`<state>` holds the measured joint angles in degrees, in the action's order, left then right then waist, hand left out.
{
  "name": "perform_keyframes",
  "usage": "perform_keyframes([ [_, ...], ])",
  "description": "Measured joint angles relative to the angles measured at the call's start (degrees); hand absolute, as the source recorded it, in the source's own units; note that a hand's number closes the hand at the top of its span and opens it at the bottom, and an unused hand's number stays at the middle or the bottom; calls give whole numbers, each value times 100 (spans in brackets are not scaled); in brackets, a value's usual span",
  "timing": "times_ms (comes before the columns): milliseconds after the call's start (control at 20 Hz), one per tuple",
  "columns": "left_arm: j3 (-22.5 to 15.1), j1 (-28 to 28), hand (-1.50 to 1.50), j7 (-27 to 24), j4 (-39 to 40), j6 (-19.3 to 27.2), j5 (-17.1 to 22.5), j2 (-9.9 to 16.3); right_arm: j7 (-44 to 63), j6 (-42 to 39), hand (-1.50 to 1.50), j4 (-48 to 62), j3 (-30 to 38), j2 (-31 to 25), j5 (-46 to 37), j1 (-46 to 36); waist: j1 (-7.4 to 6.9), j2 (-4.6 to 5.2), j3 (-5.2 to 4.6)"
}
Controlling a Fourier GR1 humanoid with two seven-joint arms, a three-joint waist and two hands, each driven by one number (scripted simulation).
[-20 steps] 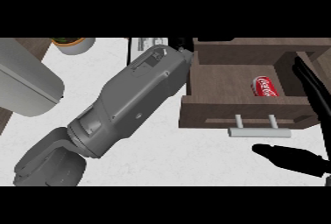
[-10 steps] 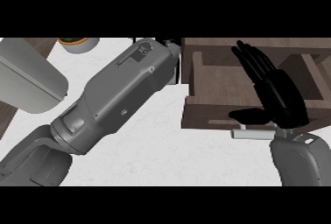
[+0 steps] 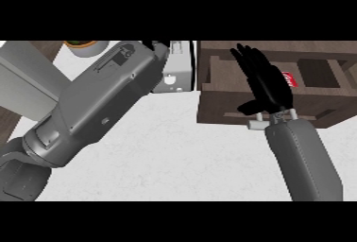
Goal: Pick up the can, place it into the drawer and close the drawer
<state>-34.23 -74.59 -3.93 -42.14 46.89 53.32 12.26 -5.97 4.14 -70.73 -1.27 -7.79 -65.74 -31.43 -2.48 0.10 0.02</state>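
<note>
The brown wooden drawer point(image 3: 222, 101) stands pulled out at the right of the white counter. Inside it lies the red can point(image 3: 292, 80), mostly hidden behind my right hand point(image 3: 267, 84). That hand is open, its straight fingers stretched over the drawer's front and interior, the thumb low near the front panel. The drawer's pale handle point(image 3: 257, 124) shows just under the wrist. My left forearm crosses the view from lower left to top centre, and only a small part of the left hand point(image 3: 159, 46) shows at the top edge.
A white boxy appliance point(image 3: 175, 72) stands left of the drawer, beside my left arm. A round pot point(image 3: 86, 47) sits at the top left. A large grey appliance point(image 3: 24, 82) fills the left edge. Bare white counter point(image 3: 181, 160) lies in front.
My right hand has come up from the lower right and now lies over the drawer, covering most of the can. The drawer front and handle sit higher in view.
</note>
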Motion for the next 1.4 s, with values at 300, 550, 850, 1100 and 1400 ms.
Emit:
perform_keyframes([
  [300,20,302,-150,248,-553,40,-153,367,-83,1007,-150,1465,157,-16,-513,-632,-28,-47,-64],
  [550,12,499,-150,499,-1013,83,-272,675,-126,1649,-150,2450,365,-66,-734,-1181,-61,-59,-84],
  [850,84,728,-150,620,-1365,77,-364,875,-203,2381,-150,3460,649,-123,-835,-1745,-105,-31,-88],
  [1100,122,884,-150,715,-1661,79,-449,1015,-217,2920,-150,4200,862,-189,-892,-2166,-157,22,-65],
  [1400,103,950,-150,932,-2003,167,-587,1170,-183,3299,-150,4961,1112,-293,-868,-2702,-223,109,-3],
])
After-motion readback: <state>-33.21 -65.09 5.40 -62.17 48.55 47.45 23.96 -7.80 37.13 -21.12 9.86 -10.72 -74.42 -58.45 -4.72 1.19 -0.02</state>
